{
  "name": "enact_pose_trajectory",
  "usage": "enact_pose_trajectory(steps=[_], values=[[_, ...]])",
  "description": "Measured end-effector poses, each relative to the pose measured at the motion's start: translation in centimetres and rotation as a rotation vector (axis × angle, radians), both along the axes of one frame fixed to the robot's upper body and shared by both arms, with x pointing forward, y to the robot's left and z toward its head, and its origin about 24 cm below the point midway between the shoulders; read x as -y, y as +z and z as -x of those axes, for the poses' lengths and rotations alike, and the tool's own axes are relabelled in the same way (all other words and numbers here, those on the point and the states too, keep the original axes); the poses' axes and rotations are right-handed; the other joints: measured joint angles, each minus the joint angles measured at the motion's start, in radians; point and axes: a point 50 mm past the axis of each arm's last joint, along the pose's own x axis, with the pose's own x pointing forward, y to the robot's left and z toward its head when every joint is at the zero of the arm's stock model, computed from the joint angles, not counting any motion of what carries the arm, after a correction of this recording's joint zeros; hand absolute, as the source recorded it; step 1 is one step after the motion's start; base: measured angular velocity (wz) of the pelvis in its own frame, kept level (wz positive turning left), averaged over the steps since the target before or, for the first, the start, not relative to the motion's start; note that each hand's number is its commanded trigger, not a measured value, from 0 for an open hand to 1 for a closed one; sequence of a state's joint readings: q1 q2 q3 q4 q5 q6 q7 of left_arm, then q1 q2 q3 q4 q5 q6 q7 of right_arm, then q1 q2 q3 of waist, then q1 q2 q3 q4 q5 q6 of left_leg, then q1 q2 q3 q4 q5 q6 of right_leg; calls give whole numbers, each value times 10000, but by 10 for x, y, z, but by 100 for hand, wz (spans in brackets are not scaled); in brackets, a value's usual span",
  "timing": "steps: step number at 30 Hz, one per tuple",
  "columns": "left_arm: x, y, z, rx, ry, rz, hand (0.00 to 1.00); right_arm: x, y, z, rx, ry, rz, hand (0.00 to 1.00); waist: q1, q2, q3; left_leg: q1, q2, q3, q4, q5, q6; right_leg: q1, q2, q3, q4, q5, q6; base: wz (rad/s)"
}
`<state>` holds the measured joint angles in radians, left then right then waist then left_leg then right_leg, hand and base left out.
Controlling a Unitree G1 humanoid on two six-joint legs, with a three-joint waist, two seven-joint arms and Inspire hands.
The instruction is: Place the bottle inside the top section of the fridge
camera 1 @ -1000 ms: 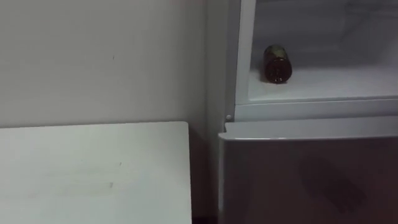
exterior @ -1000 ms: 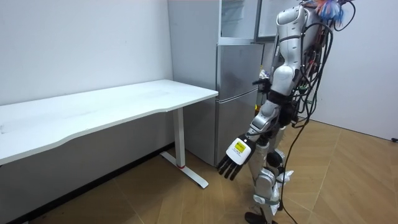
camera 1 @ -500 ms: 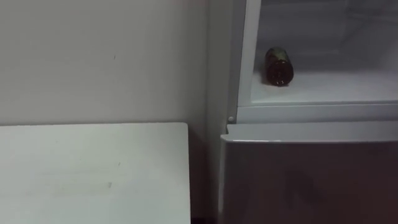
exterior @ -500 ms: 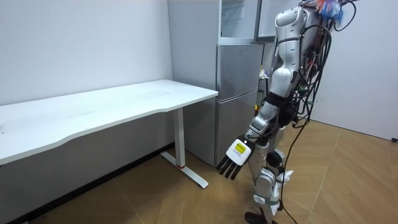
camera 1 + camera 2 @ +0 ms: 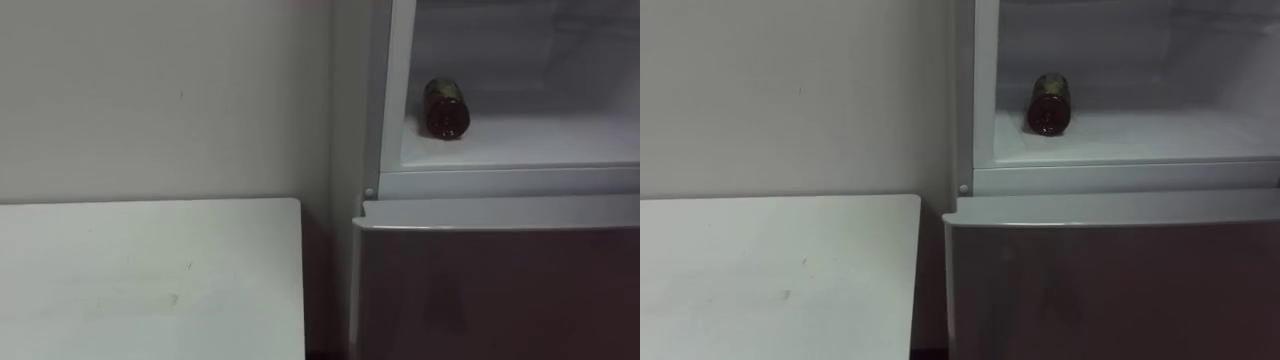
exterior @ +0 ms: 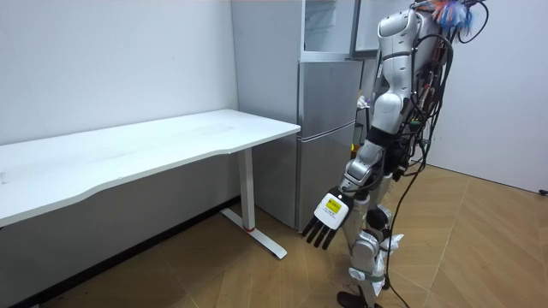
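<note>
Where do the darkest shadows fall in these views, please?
Left eye view: dim overall, the lower fridge door in deep shade, the bottle dark against the paler upper fridge shelf; room view: evenly lit, with soft shadow beneath the table.

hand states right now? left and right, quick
Left hand: open, fingers straight, hanging low beside the leg, holding nothing.
Right hand: cannot be told, mostly hidden behind the robot's body.
</note>
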<state>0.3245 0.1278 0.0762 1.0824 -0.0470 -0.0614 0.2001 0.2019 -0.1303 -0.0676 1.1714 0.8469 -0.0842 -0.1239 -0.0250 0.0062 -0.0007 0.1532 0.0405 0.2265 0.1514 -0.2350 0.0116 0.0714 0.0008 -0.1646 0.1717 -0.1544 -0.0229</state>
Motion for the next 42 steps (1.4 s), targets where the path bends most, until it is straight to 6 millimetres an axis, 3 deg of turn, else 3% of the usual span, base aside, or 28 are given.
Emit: enact_pose_trajectory(steps=[4, 10, 16, 22, 24, 27, 33, 40, 42], values=[[0, 0, 2, -101, -10, 151, 0, 2, 1, -7, 400, -413, -261, 0, -82, -14, 10, 65, -13, -42, 7, -4, 5, 92, -7, 6, -2, -9, 13, 5], [-1, 0, 3, -140, 137, 114, 0, 16, 7, -24, 1562, -3104, -188, 0, -376, -93, 14, 143, -30, -89, -5, -14, 13, 151, -19, -3, 60, -103, 30, 2], [-10, 3, -1, 26, 240, -154, 0, 47, 30, -56, 2754, -3949, 961, 0, -635, -262, -4, 64, -45, -75, 15, -12, 8, -18, -23, 16, 207, -168, 21, 0], [-20, 7, -9, 421, 244, -535, 0, 94, 71, -87, 3957, -4647, 2620, 0, -701, -459, -29, -16, -54, -66, -26, -12, 9, -145, -29, 20, 182, -174, 29, 0], [-24, 9, -9, 561, 490, -661, 0, 112, 92, -99, 4580, -5316, 3201, 0, -766, -567, 29, -43, -105, -57, -48, -11, 9, -189, 2, 39, 180, -172, 28, -4], [-27, 10, -9, 558, 525, -732, 0, 133, 118, -107, 5120, -5990, 4018, 0, -758, -670, 33, -39, -125, -57, -72, -10, 9, -187, 9, 52, 219, -173, 28, -1], [-30, 12, -10, 689, 727, -783, 0, 150, 165, -122, 6197, -6343, 5529, 0, -798, -796, 37, -29, -132, 62, -89, -12, 12, -228, 33, 244, 152, -189, 54, -7], [-30, 12, -7, 618, 552, -659, 0, 157, 218, -139, 7144, -6047, 7764, 0, -794, -845, 13, -12, -148, 73, -140, -12, 13, -243, 73, 249, 178, -193, 63, 0], [-30, 12, -6, 588, 565, -660, 0, 156, 244, -145, 7787, -6188, 8539, 0, -812, -852, 3, -36, -149, 70, -161, -11, 15, -297, 72, 241, 187, -191, 63, 0]])
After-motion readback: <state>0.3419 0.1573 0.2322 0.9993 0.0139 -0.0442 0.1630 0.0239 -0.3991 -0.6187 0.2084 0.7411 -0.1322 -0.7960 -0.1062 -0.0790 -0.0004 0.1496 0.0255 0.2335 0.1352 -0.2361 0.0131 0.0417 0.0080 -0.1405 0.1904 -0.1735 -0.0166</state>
